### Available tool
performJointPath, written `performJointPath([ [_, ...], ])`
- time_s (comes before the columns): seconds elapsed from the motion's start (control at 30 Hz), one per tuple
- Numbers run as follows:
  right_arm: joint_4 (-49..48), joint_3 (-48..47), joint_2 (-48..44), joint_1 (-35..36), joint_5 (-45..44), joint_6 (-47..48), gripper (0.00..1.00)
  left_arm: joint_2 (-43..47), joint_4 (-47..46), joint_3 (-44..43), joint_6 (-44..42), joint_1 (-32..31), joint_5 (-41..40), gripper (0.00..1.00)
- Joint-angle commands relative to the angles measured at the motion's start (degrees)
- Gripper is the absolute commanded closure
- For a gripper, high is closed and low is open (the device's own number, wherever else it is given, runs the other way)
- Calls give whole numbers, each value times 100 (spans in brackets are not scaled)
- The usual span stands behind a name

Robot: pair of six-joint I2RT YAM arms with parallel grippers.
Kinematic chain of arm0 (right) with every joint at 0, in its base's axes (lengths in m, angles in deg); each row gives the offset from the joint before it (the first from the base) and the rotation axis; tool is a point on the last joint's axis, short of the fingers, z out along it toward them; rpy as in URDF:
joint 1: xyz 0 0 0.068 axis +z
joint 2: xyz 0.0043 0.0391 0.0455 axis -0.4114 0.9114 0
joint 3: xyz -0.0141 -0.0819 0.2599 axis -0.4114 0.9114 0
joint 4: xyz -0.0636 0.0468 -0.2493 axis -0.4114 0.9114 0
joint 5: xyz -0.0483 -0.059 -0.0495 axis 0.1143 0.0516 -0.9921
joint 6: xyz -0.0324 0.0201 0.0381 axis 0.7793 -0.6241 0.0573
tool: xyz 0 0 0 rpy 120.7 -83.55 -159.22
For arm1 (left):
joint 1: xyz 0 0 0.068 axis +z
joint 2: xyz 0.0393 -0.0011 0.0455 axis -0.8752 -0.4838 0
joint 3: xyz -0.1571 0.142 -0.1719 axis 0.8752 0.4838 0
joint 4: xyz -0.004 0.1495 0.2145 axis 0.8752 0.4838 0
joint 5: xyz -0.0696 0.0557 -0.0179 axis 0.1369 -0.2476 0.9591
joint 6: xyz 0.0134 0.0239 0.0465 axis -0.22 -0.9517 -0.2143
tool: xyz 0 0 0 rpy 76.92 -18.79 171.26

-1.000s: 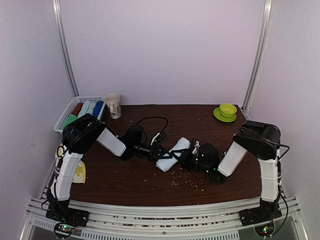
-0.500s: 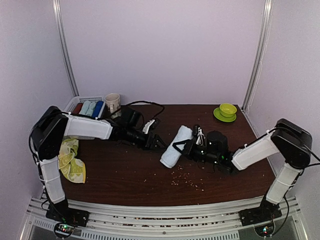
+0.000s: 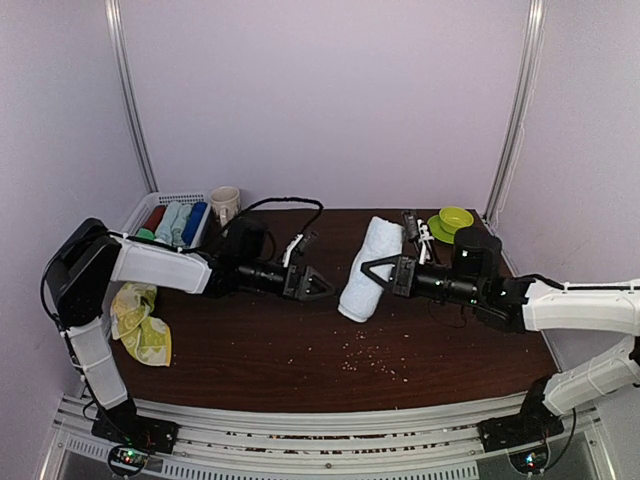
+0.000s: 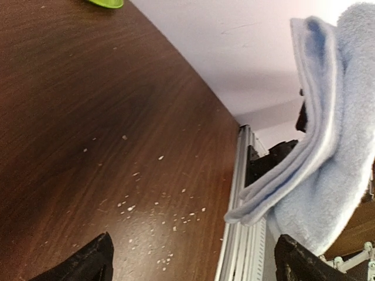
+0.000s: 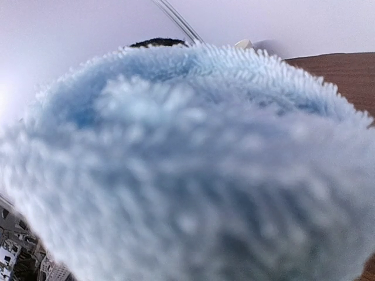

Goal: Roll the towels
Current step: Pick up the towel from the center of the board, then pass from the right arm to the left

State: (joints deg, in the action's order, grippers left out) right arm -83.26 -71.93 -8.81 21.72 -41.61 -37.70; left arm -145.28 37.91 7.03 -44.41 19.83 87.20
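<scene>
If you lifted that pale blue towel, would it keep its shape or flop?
Probably floppy: on the pale blue-white fluffy cloth towel, loose layers droop apart in the left wrist view. Its fuzzy pile suggests it is light and unlikely to slip. Loosely bundled, it may unroll.

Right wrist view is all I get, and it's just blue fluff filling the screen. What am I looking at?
Observer: That's the pale blue towel, bundled lengthwise near the middle of the table. The right claw grips its side.
Visitor: Is the other claw helping?
Observer: No. The left claw is open beside the towel, not touching it.
Visitor: Any other towel around?
Observer: Yes, a yellow-green towel lies crumpled at the table's left edge.
</scene>
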Motion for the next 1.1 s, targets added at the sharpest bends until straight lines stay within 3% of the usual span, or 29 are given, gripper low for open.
performJointPath([
  [0.0,426,91,-547,32,416,657,99,336,-2056,169,802,-104,771,2],
  [0.2,502,229,-917,33,1224,968,99,314,-3677,316,1541,-317,1146,2],
  [0.33,-170,433,-1067,100,1825,698,99,187,-3241,-52,1174,-533,1181,2],
  [0.63,-307,386,-1016,205,2056,804,97,-305,-2944,-665,1095,-887,1321,2],
  [0.8,229,215,-864,207,1313,1074,97,-349,-2629,-738,862,-1018,1305,2],
  [0.9,622,70,-773,211,712,1190,97,-313,-1979,-857,454,-1064,1196,2],
  [1.07,681,3,-696,206,162,1232,97,-304,-1460,-1010,92,-1185,1150,3],
])
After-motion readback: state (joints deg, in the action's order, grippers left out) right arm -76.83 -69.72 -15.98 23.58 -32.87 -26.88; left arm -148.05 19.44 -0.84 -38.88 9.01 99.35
